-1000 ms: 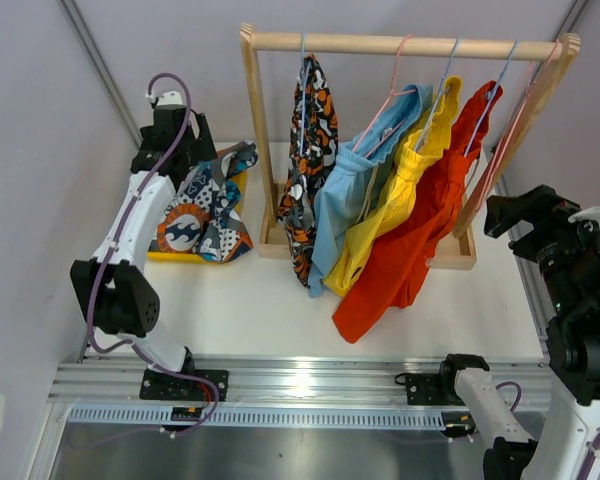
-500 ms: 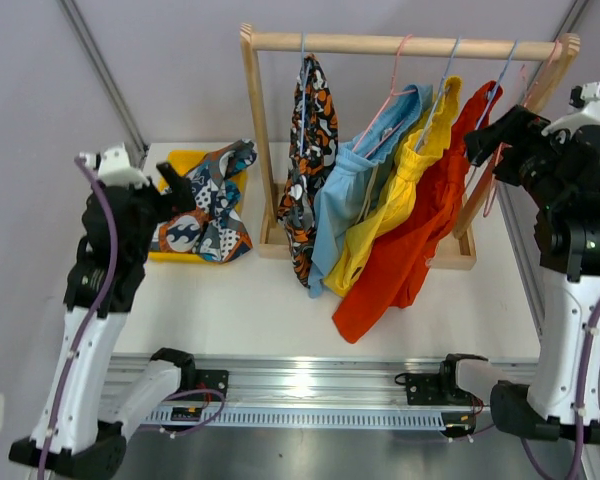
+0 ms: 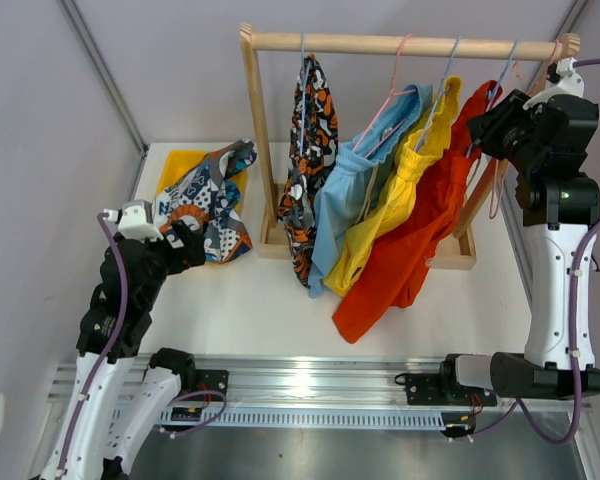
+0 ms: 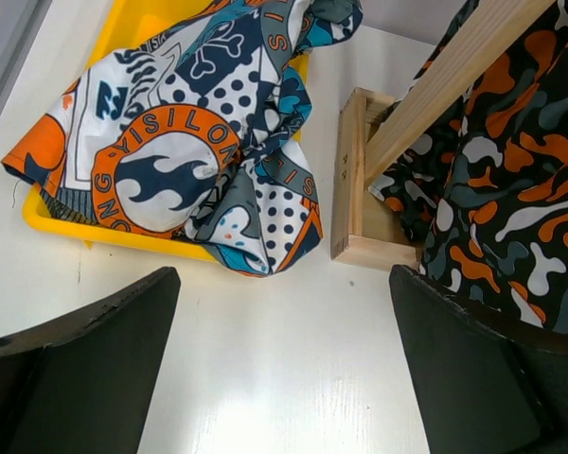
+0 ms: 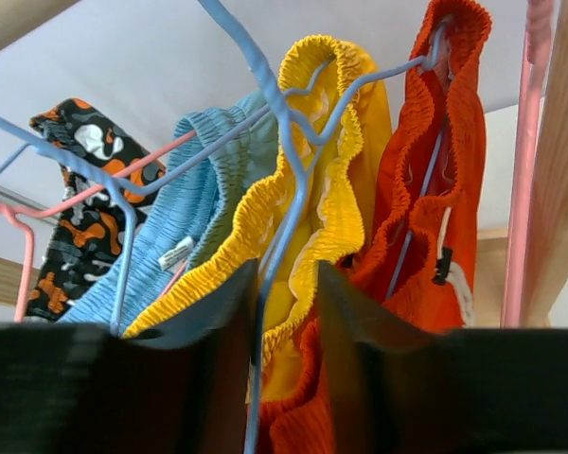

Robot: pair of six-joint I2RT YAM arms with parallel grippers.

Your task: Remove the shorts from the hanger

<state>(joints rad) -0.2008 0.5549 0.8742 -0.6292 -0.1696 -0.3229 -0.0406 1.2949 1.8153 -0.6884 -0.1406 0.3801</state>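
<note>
Four pairs of shorts hang on wire hangers from the wooden rack [image 3: 400,44]: blotch-print [image 3: 310,150], light blue [image 3: 345,200], yellow [image 3: 395,200] and red-orange [image 3: 420,240]. A dark blue cartoon-print pair [image 3: 205,205] lies bunched in the yellow tray [image 3: 180,160]. My right gripper [image 3: 488,125] is high at the rack's right end. In the right wrist view its jaws [image 5: 289,274] stand narrowly apart round a blue hanger wire [image 5: 284,189] between the yellow [image 5: 331,142] and red-orange [image 5: 435,189] waistbands. My left gripper [image 3: 185,240] is open over bare table [image 4: 284,284], near the tray.
The rack's wooden base [image 4: 355,203] sits right of the yellow tray [image 4: 85,232]. A pink hanger [image 5: 516,189] hangs by the rack's right post. A grey wall with a metal strut [image 3: 100,70] borders the left side. The metal rail [image 3: 300,385] runs along the near edge.
My left arm has drawn back from the tray toward the near edge. My right arm has moved across to the hangers at the rack's right end, and its jaws have narrowed round the blue hanger wire.
</note>
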